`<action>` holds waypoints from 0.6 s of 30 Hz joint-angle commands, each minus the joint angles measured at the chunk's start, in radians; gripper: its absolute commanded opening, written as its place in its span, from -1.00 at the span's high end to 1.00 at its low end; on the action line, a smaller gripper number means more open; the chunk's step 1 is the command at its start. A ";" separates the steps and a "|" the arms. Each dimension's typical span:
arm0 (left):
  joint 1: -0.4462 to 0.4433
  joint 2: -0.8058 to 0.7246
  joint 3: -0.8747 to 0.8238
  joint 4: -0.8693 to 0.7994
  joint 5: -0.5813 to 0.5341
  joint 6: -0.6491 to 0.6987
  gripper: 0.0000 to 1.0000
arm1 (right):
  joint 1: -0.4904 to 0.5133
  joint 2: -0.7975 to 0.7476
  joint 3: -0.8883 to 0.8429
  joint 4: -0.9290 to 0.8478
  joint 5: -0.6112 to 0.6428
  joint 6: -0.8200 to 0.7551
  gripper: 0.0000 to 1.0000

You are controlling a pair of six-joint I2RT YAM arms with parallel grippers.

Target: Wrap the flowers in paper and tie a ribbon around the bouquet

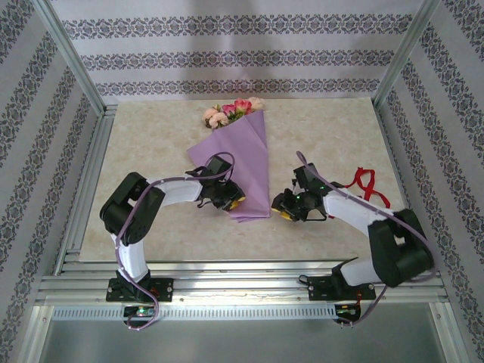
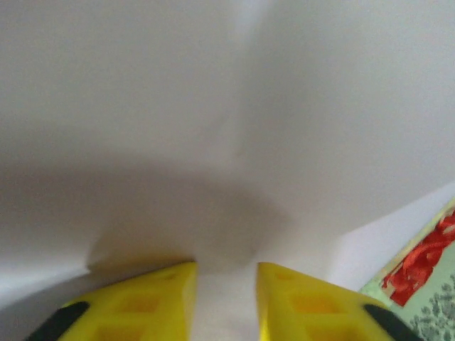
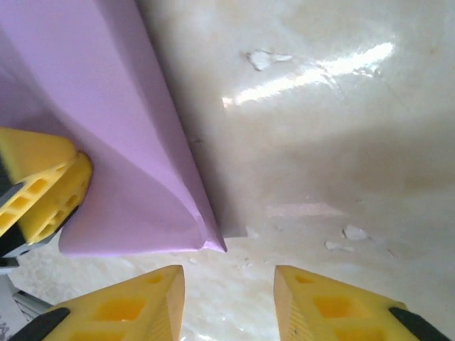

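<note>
Bouquet (image 1: 240,162) centre frame, flowers (image 1: 233,112) at top, left gripper (image 1: 233,201) on its lower end, jaws slightly parted, right gripper (image 1: 287,212) beside it, jaws partly open, empty, ribbon (image 1: 368,185) far right.

My two arms fold in from their near-edge bases, elbows flared outward, wrists low over mid-table. The left gripper (image 1: 227,201) and right gripper (image 1: 288,209) face each other, near but apart, each with its yellow fingers (image 3: 153,302) parted.

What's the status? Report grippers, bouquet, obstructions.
Left gripper open, against the paper. Right gripper open, beside the paper's lower tip. Bouquet wrapped; ribbon loose on table, partly under right arm. Nothing blocking.
</note>
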 commanded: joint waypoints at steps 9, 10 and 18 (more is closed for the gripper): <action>-0.006 -0.097 0.073 -0.150 -0.025 -0.015 0.38 | -0.248 -0.124 0.183 -0.401 0.319 -0.153 0.45; -0.006 -0.078 0.072 -0.123 -0.013 -0.022 0.41 | -0.308 -0.136 0.183 -0.434 0.340 -0.182 0.40; -0.006 0.017 0.139 -0.080 0.023 0.001 0.42 | -0.513 -0.009 0.130 -0.423 0.356 -0.294 0.19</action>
